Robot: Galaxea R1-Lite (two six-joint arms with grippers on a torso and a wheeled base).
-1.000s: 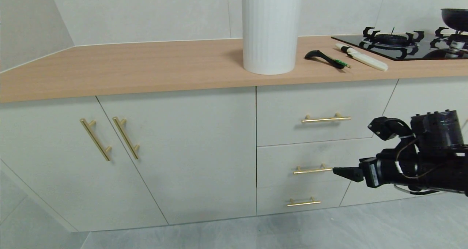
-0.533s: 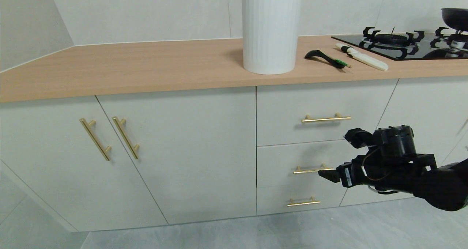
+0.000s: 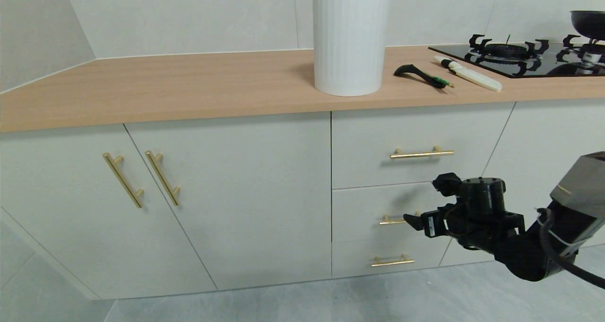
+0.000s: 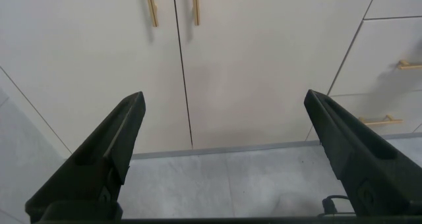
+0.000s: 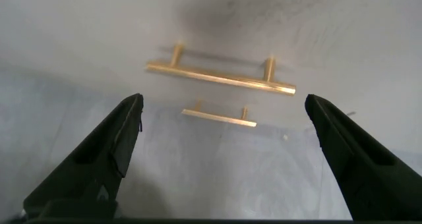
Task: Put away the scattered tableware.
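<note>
On the wooden countertop lie a black-handled utensil and a cream-bladed knife, between a tall white ribbed vase and the gas hob. My right gripper is low, in front of the drawer stack, its tip at the right end of the middle drawer's brass handle. In the right wrist view, the right gripper is open, with that handle just ahead between its fingers. My left gripper is open and empty, facing the cabinet doors.
The drawer stack also has a top handle and a bottom handle. Two slanted brass door handles sit on the cabinet to the left. A dark pan stands on the hob. Grey floor lies below.
My right arm has swung left and in toward the drawers. Its gripper tip has gone from right of the middle drawer handle to that handle's right end.
</note>
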